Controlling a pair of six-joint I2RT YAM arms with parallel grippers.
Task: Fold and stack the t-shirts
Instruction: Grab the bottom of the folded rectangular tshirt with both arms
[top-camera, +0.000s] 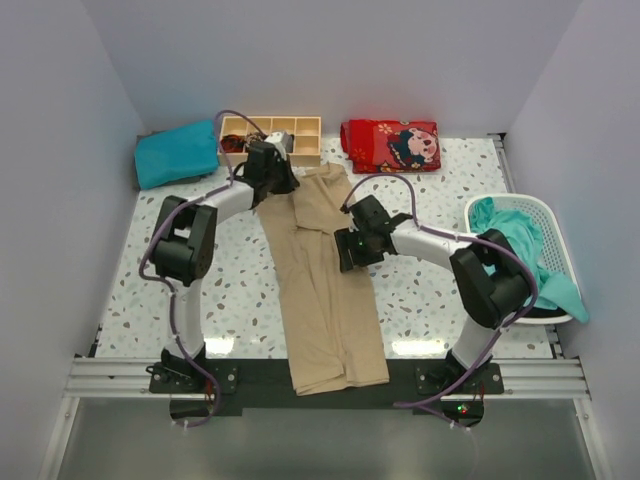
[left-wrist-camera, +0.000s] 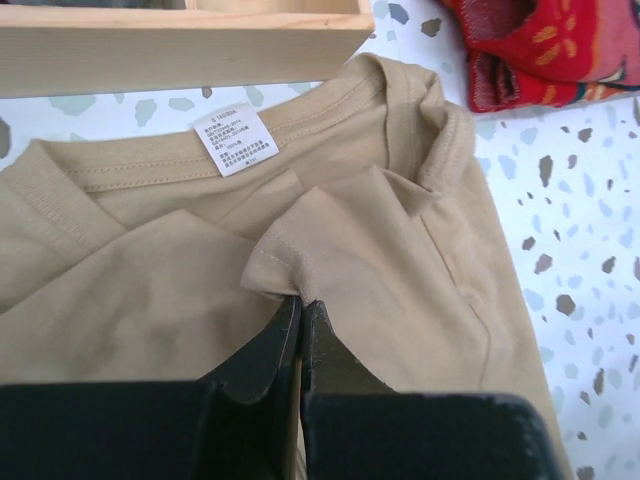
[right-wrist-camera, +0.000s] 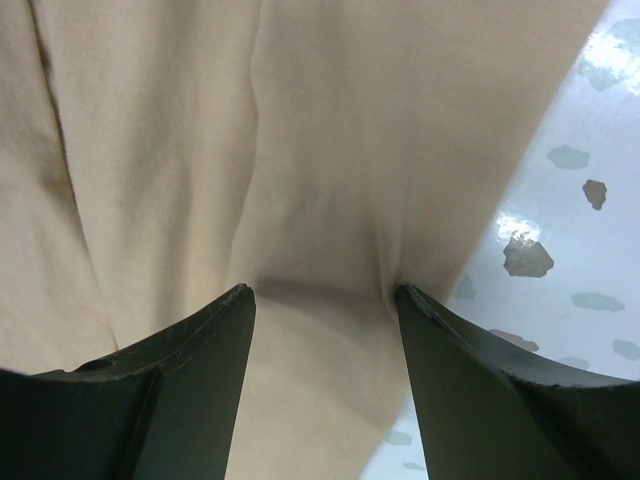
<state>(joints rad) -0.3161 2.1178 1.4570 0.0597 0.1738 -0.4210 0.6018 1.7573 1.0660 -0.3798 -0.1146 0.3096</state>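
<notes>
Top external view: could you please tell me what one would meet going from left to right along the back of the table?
folded teal t-shirt → wooden compartment box → red printed cloth → white basket, which sits nearer than the others, at the right edge.

The right gripper (right-wrist-camera: 322, 292) is spread wide, both dark fingers (right-wrist-camera: 190, 350) tip-down on the shirt (right-wrist-camera: 160, 140). The tan cloth between the tips looks slightly bunched, perhaps pushed up, though shadow blurs it. The speckled table (right-wrist-camera: 590, 230) shows at right, past the shirt's edge.
</notes>
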